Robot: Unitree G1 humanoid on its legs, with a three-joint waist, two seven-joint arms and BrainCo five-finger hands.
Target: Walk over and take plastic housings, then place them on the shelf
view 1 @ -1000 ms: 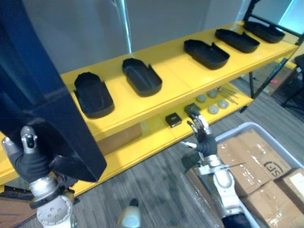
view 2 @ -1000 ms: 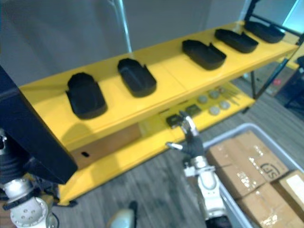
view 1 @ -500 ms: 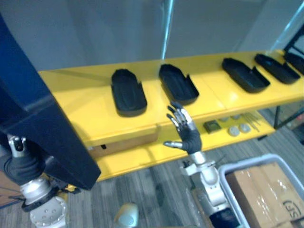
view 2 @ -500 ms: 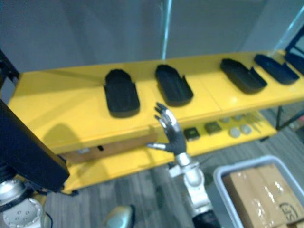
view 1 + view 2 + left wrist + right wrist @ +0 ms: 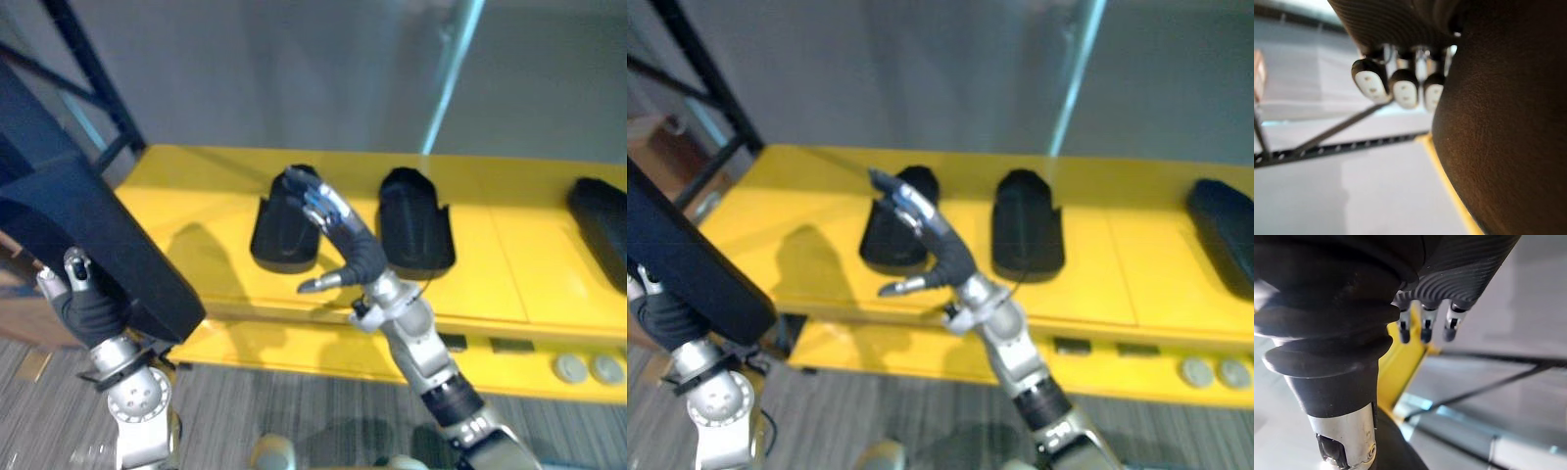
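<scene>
The long, glossy yellow shelf (image 5: 196,211) runs across the scene. At its left end, raised above the near edge, is a big matte-black plastic housing (image 5: 88,206) with a finely grained skin. The left hand (image 5: 86,311) is clamped on its lower edge, fingers (image 5: 1400,88) curled against it. Three more housings, shallow rounded black shells, lie open side up in a row: first (image 5: 279,235), second (image 5: 416,220), third (image 5: 600,225). The right hand (image 5: 355,253) is raised before the first, fingers straight and spread, holding nothing. Small grey discs (image 5: 569,368) lie on the lower tier.
</scene>
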